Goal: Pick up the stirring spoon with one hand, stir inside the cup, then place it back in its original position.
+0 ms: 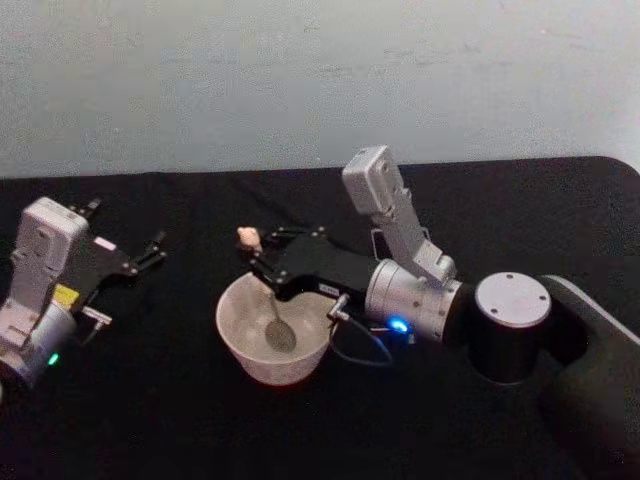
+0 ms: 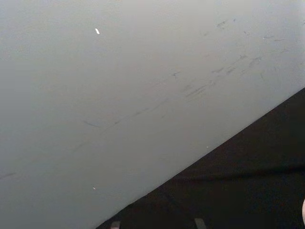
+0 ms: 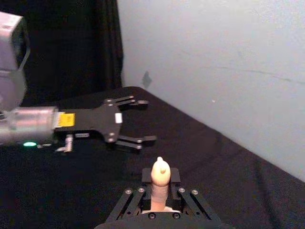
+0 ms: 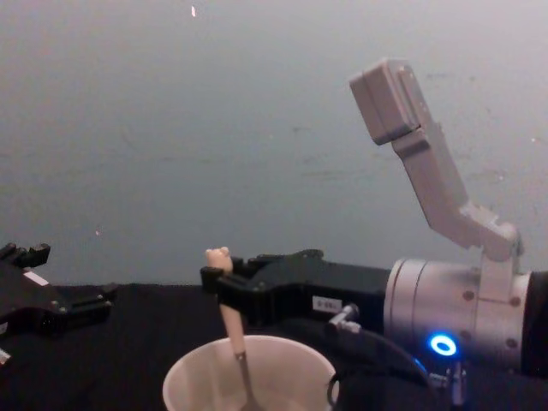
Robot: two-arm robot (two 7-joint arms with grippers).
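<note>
Stirring step, judged | right gripper (image 4: 221,287) jaws clamped on the stirring spoon (image 4: 235,342) below its bear head | long axis slanting down into the cup (image 4: 184,385), bowl near its floor | left gripper (image 3: 142,121) idle, jaws apart, well left.

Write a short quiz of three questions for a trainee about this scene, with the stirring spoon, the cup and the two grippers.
1. Multiple choice: which arm's gripper holds the slim beige stirring spoon with the tiny bear head?
A. the left one
B. the right one
C. neither
2. True or false: the spoon's dark metal end is inside the wide, round, cream cup.
3. Fill in the blank: the left gripper, off to the cup's left, has its fingers ____.

Key
1. B: the right gripper is shut on the handle.
2. True.
3. open
</note>
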